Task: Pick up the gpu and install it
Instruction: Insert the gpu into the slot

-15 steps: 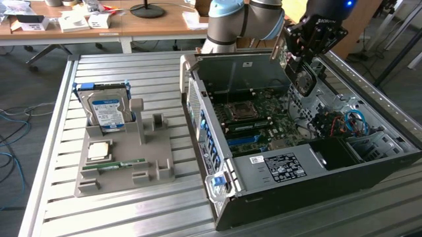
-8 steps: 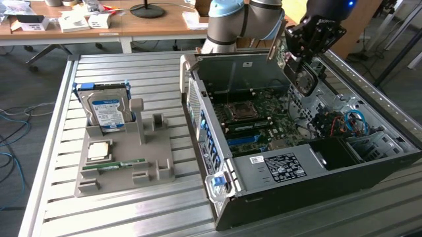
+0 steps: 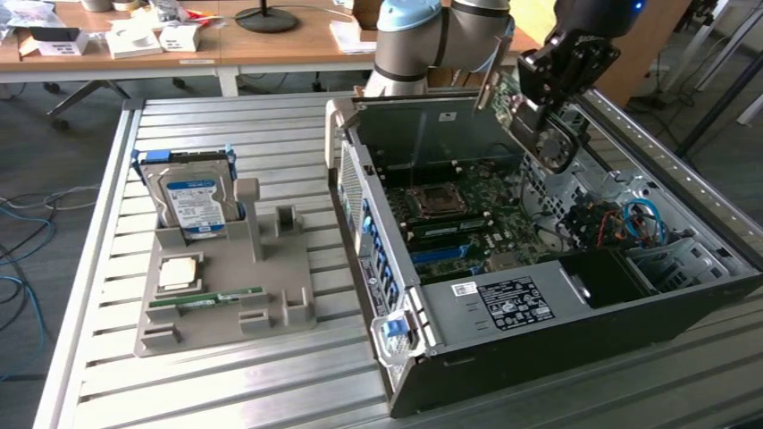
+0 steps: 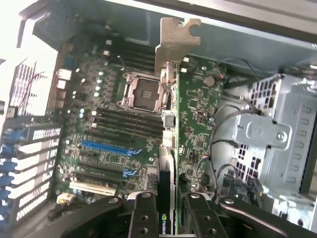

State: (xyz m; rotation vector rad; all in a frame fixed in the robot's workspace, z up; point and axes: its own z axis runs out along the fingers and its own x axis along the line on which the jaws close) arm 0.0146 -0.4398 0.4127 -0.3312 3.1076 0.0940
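One gpu (image 4: pixel 195 124); one gripper (image 4: pixel 166 210) with two fingers (image 4: pixel 143 218); one open computer case (image 3: pixel 501 357) on the table's (image 3: pixel 214 384) half toward the exterior view's right, with one motherboard (image 3: pixel 459 214), one processor socket (image 4: pixel 143 91) and one long blue slot (image 4: pixel 106 147); one grey holder (image 3: pixel 280 304) near the table's edge on the exterior view's left, carrying one hard drive (image 3: pixel 191 201), one processor chip (image 3: pixel 179 271), one green memory stick (image 3: pixel 221 297).

Soft light fills the exterior view, brightest on the table (image 3: pixel 214 375) at seven o'clock, the case (image 3: pixel 573 349) dark inside at four o'clock. In the wrist view glare whites out the rear wall (image 4: pixel 15 49), and the gpu (image 4: pixel 174 44) gleams at its bracket.
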